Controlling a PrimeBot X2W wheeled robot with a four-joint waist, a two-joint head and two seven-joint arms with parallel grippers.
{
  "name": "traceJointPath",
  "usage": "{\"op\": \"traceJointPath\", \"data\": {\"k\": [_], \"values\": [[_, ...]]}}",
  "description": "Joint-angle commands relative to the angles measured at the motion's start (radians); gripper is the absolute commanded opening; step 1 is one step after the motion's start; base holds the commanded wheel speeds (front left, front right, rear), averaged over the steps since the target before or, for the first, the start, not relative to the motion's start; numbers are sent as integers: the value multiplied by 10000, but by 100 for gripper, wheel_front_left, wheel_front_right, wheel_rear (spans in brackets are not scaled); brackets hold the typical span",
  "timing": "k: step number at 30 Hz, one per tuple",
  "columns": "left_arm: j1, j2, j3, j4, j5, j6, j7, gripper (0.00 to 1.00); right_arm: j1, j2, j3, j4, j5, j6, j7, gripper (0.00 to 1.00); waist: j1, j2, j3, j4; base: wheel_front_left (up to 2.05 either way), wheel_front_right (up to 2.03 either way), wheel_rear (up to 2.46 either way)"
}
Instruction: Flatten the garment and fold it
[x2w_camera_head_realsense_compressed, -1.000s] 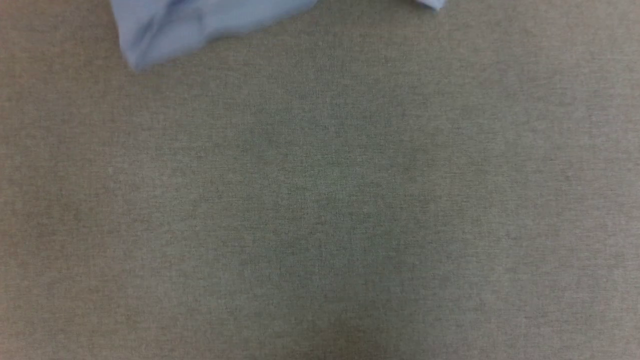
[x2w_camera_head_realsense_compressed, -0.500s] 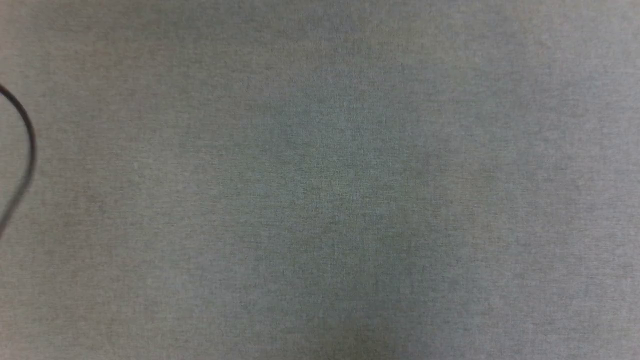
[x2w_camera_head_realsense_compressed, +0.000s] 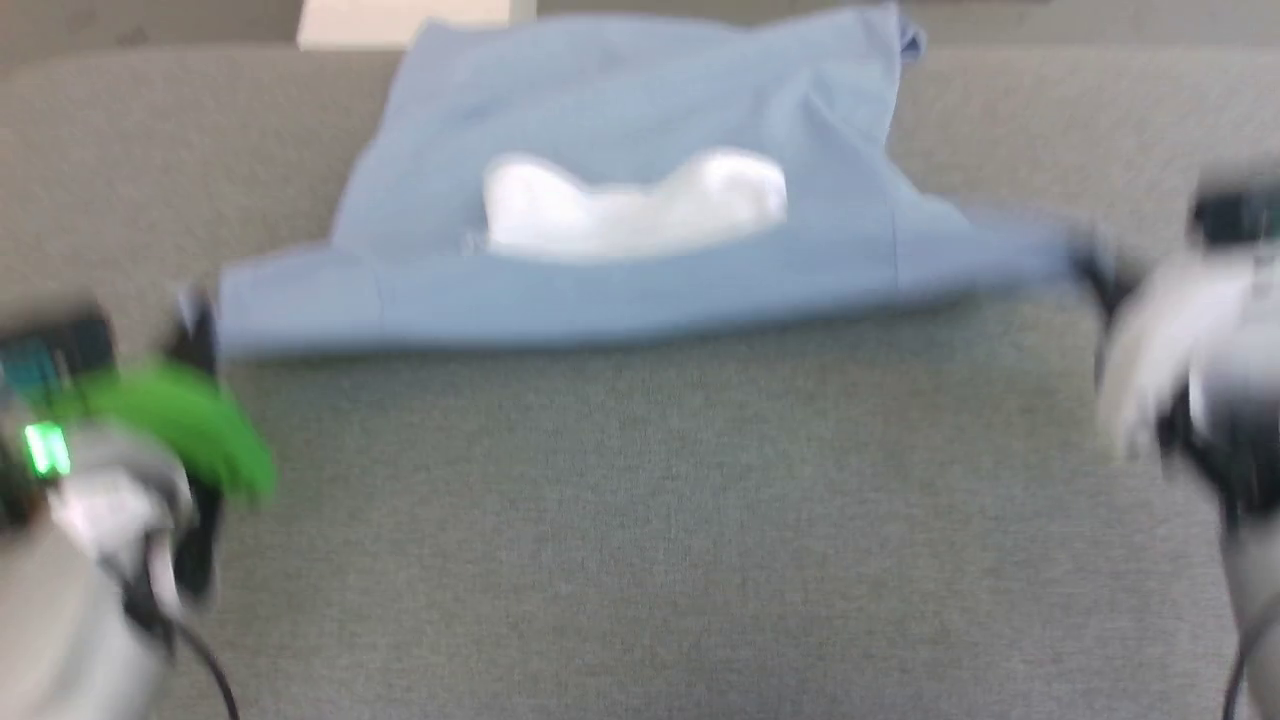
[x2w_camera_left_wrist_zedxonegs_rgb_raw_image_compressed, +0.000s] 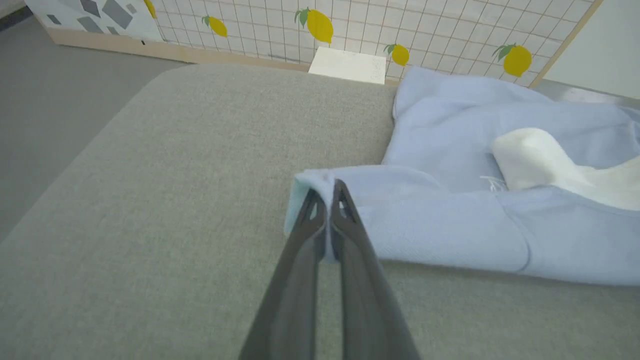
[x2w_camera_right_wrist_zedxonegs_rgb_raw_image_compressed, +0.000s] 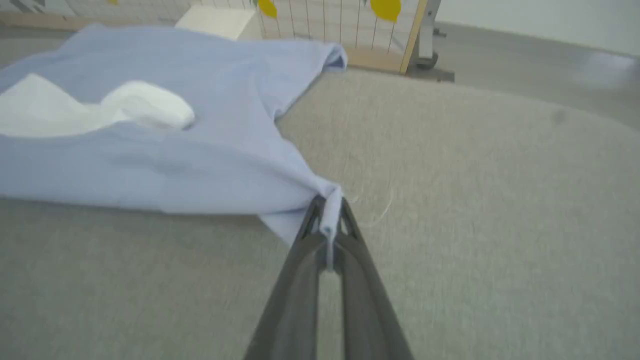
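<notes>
Both hands (x2w_camera_left_wrist_zedxonegs_rgb_raw_image_compressed: 327, 194) (x2w_camera_right_wrist_zedxonegs_rgb_raw_image_compressed: 330, 206) tight on garment (x2w_camera_head_realsense_compressed: 640, 290)

The garment (x2w_camera_head_realsense_compressed: 620, 300) lies on the far half of the cushion (x2w_camera_head_realsense_compressed: 640, 520). My left gripper (x2w_camera_left_wrist_zedxonegs_rgb_raw_image_compressed: 327, 192) has its near left corner, my right gripper (x2w_camera_right_wrist_zedxonegs_rgb_raw_image_compressed: 330, 205) its near right corner, and a grid panel (x2w_camera_left_wrist_zedxonegs_rgb_raw_image_compressed: 450, 25) stands behind.

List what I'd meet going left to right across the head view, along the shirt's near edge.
left gripper, pinching one corner → garment, stretched across the grey surface → right gripper, pinching the other corner
</notes>
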Motion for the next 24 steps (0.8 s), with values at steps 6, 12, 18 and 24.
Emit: {"op": "traceJointPath", "data": {"k": [6,12,18,24], "values": [[3387,-179,669,-1636,-1425,1048,254,0,3712,1065,-1657,-2443,-179,-15,1791,0,1,0,-1350,-162,0,0,0],[5473,-125,864,-1960,-2028,1729,562,0,5756,2271,-2671,-3438,-783,-15,2677,0,1,0,-1590,-207,0,0,0],[6410,-392,848,-2269,-2306,2096,599,0,6912,2701,-3435,-3513,-768,-15,3251,0,1,0,-1715,-62,0,0,0],[6371,-794,648,-2020,-2278,1982,362,0,7052,2714,-3334,-2213,-121,-15,2350,0,1,0,-1748,27,0,0,0]]}}
